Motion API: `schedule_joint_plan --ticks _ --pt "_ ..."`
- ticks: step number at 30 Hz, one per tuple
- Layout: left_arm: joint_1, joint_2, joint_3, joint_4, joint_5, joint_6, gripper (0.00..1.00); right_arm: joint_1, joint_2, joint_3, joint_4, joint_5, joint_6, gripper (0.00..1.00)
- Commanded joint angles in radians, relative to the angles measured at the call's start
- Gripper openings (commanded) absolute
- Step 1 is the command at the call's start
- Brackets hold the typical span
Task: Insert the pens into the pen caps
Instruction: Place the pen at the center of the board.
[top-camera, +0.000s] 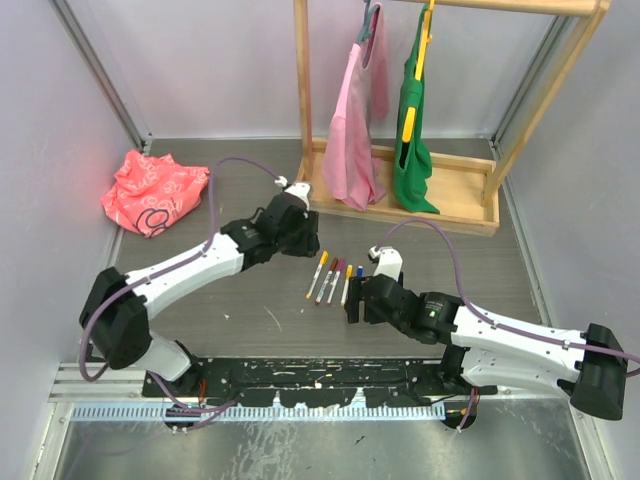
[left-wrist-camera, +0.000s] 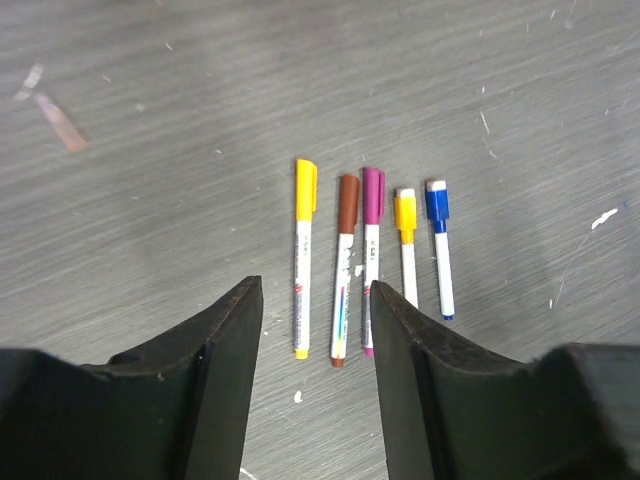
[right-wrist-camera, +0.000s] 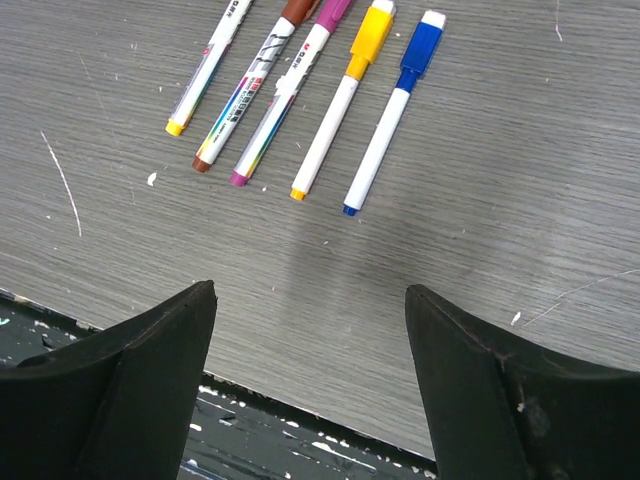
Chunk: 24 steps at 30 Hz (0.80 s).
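Your five pens (left-wrist-camera: 345, 270) in a row on the grey surface (left-wrist-camera: 150, 150), caps (left-wrist-camera: 306, 187) on (yellow through blue), left hand (left-wrist-camera: 315, 290) and right hand (right-wrist-camera: 310, 290) both spread apart, empty, flanking the row

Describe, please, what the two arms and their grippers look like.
Both the left arm and right arm have white link shells with bulky black joints. A thin purple cable loops above each: the left cable and the right cable. The left gripper and right gripper are matte black, with broad wedge-shaped fingers.
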Motion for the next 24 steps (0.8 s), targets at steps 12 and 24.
schedule_joint_plan --ticks 12,24 --pt "0.345 -0.264 0.036 -0.279 -0.017 0.220 0.54 -0.003 -0.042 0.018 -0.004 -0.032 0.047 0.81" --pt "0.527 -0.198 -0.111 -0.250 -0.108 0.210 0.53 -0.003 -0.067 0.034 -0.037 -0.114 0.006 0.81"
